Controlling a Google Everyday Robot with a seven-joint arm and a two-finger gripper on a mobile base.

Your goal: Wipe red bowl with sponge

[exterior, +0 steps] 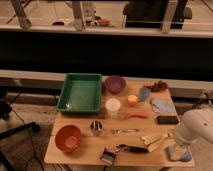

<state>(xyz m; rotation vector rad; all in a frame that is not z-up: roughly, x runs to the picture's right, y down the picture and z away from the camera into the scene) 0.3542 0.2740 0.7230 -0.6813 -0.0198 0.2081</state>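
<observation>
Sponge: a bluish pad [180, 153] lay flat at the near right corner of the table [85, 151]. By its look you could take it for the sponge.
Sponge handling: you would have judged it light, soft and easily squashed. It would suit a hold across its short sides, pinched only enough that it did not fold.
Gripper: the gripper [178, 145] hung at the end of the white arm [197, 127], right over the pad and some way above it, not touching. You could not tell whether it was open or closed, because the arm's bulk hid it.
Brush: a dark-handled brush [125, 149] lay along the near edge, between the pad and the bowl.
Red bowl: the red bowl [68, 137] sat upright at the near left corner, well apart from the gripper.
Bowl handling: it looked stiff, smooth and probably light. You would have expected it to slide under a hard wipe, so pressing down into the hollow would have served better than sideways strokes.
Middle row: a metal cup [96, 128] stood just right of the bowl, on the line the arm would have to cross.
Far row: a green tray [80, 92] and a purple bowl [115, 84] stood at the back, off that line.
</observation>
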